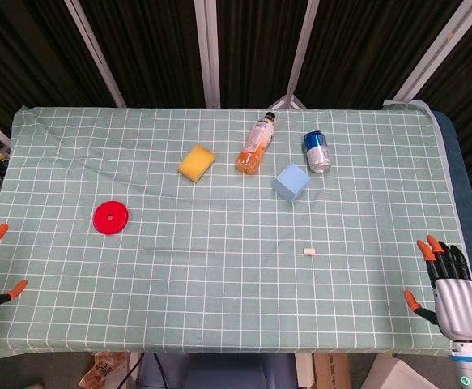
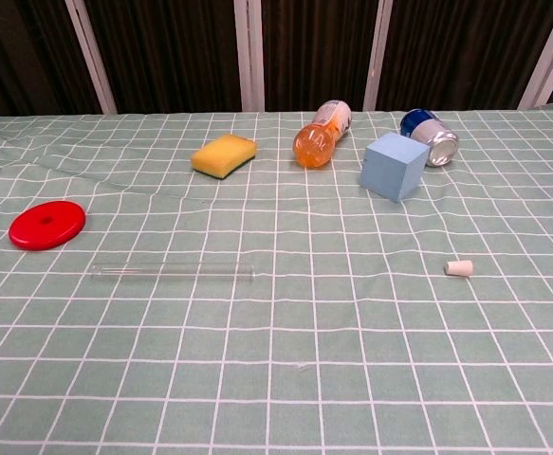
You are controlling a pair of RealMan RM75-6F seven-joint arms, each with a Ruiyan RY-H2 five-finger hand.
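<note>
Checked cloth [image 1: 219, 324] bears a clear tube [image 2: 172, 272] seen from the chest only; both hands' fingers [image 1: 434, 250] spread, holding nothing.

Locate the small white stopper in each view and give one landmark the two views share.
Head view: the white stopper lies right of centre on the cloth, nearer than the blue cube.
Chest view: the stopper lies at right, nearer than the cube.
Shared landmark: the blue cube, beside the toppled can.
</note>
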